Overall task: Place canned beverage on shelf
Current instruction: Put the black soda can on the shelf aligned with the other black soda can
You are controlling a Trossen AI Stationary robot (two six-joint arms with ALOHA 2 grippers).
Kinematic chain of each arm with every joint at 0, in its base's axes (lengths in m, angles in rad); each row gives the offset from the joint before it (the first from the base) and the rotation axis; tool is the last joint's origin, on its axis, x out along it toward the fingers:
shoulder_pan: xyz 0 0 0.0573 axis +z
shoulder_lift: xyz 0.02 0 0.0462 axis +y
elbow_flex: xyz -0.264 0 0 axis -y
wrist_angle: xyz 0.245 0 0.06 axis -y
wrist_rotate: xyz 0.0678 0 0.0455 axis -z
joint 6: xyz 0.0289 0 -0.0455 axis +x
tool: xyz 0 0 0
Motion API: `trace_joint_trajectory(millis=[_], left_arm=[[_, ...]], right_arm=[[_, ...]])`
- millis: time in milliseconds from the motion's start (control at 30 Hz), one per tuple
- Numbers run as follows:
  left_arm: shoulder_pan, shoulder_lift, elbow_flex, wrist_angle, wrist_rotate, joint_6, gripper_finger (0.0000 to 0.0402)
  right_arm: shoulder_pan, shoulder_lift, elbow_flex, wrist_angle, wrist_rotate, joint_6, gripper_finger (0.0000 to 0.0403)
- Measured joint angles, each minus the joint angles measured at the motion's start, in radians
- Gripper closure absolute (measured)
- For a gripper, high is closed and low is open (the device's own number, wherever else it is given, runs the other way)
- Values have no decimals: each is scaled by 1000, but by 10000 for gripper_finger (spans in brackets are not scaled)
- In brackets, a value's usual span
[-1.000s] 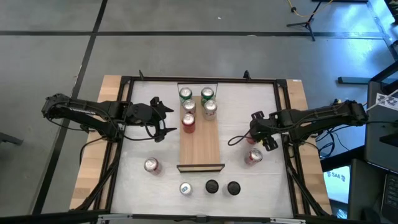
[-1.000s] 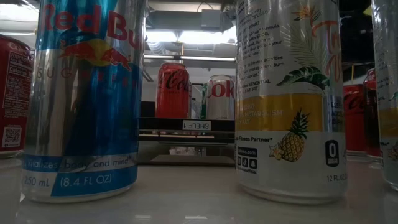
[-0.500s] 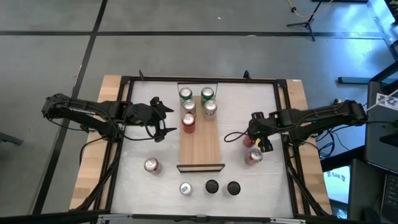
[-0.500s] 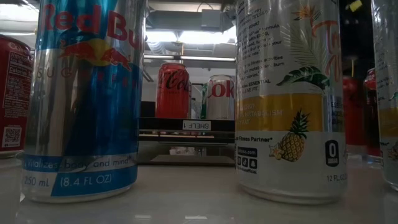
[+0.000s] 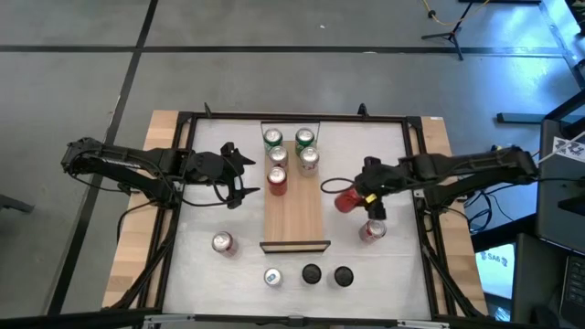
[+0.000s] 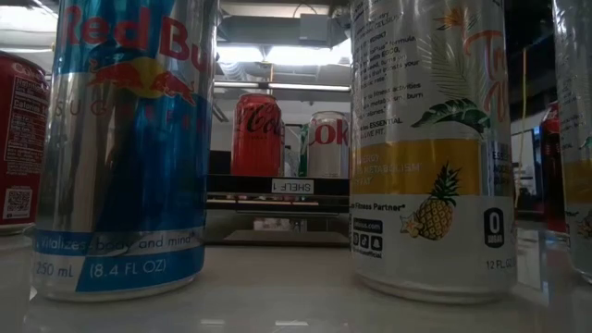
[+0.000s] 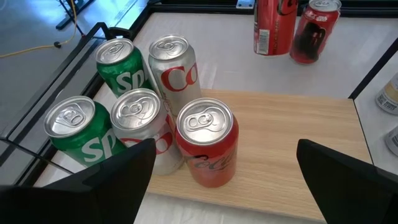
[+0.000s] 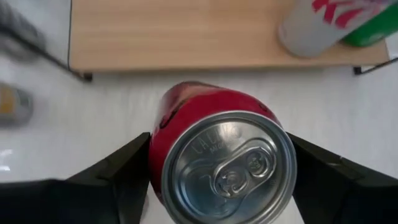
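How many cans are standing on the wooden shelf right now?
5, all clustered at the far end of the shelf: two green, two silver, one red. None appear hidden.

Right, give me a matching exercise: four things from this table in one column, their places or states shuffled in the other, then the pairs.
Things:
1. right gripper
2. left gripper
3. two green cans
4. blue and silver can

Places or states:
A. standing on the white table close to the low camera
B. open, left of the shelf, holding nothing
C. shut on a red can, just right of the shelf
D. standing on the shelf's far end among silver cans

Pairs: 1-C, 2-B, 3-D, 4-A
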Motion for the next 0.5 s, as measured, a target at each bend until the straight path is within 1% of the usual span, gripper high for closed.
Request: trace_joint_trajectory(millis=[233,367,500], left_arm=[[0,0,0,4,0,0,23],[0,0,0,5,0,0,23],[0,0,0,5,0,0,23]], right_arm=[[-3,144,167,1,0,7,100],[-43,247,281,-13,-4,-12,100],[-104,328,364,-14,0,-20,100]])
